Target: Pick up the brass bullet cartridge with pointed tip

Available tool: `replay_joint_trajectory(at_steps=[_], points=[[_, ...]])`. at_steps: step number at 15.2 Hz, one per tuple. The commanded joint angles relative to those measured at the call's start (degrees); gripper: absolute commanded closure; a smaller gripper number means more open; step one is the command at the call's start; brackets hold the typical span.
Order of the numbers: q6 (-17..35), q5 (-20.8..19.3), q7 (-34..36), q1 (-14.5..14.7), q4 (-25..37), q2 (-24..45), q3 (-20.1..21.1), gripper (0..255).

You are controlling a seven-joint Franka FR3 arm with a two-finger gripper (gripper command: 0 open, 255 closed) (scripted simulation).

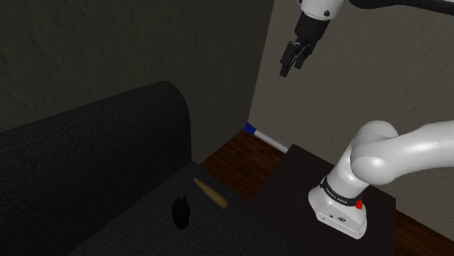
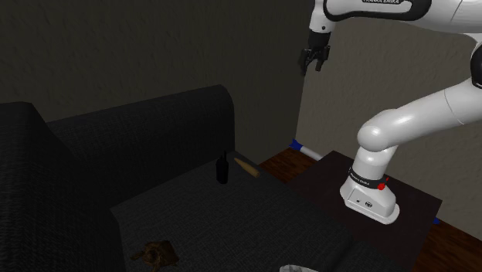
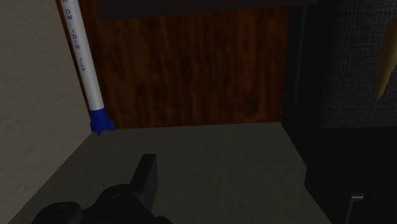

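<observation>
The brass cartridge [image 1: 209, 193] lies flat on the dark sofa seat [image 1: 109, 167], close to the seat's edge, with its pointed tip toward the backrest. It also shows in the second exterior view [image 2: 246, 166] and as a tan sliver in the wrist view [image 3: 385, 63]. My gripper [image 1: 291, 64] hangs open high in the air, far above the cartridge and off to the shoulder view's right, in front of the pale wall [image 2: 312, 63]. Nothing is between its fingers [image 3: 147, 175].
A small black bottle [image 1: 182, 211] stands upright on the seat right beside the cartridge. A white tube with a blue tip [image 1: 265, 137] lies on the wooden floor by the wall. The dark stand [image 1: 291, 189] adjoins the sofa. A brown object [image 2: 158, 253] rests on the seat's near part.
</observation>
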Motion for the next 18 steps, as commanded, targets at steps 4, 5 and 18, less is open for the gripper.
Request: replay_joint_trajectory(at_steps=[4, 5, 18], points=[[3.5, 2.2, 2.1, 1.1, -3.6, 0.9, 1.9, 0], [4.8, 2.9, 2.7, 1.5, -4.6, 1.3, 2.6, 0], [22.7, 12.5, 10.7, 6.9, -13.5, 12.7, 12.1, 0]])
